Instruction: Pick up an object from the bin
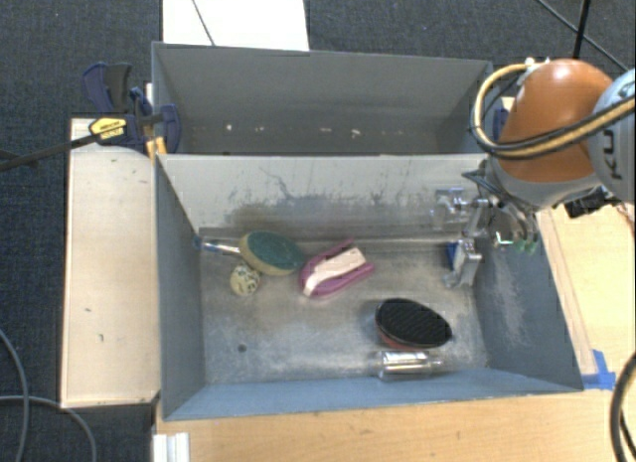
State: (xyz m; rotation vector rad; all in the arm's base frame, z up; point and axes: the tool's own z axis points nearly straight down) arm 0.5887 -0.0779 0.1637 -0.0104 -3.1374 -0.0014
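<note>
Tool (461, 269) hangs low in the right of the bin (328, 187), close to the back wall, over bare floor. I cannot tell how far open it is, and nothing shows in its grip. The nearest thing is a black oval pad (412, 323), lying flat just below and left of it in the frame, with a clear tube (405, 362) beside the pad against the front wall. Further left lie a pink-and-white lump (336, 268), a green round brush (270, 250) and a small yellowish ball (244, 280), well apart from the tool.

If the pad is the choice, the tool should probably centre over it and close across its narrow width (the long axis looks too wide), keeping clear of the tube.
</note>
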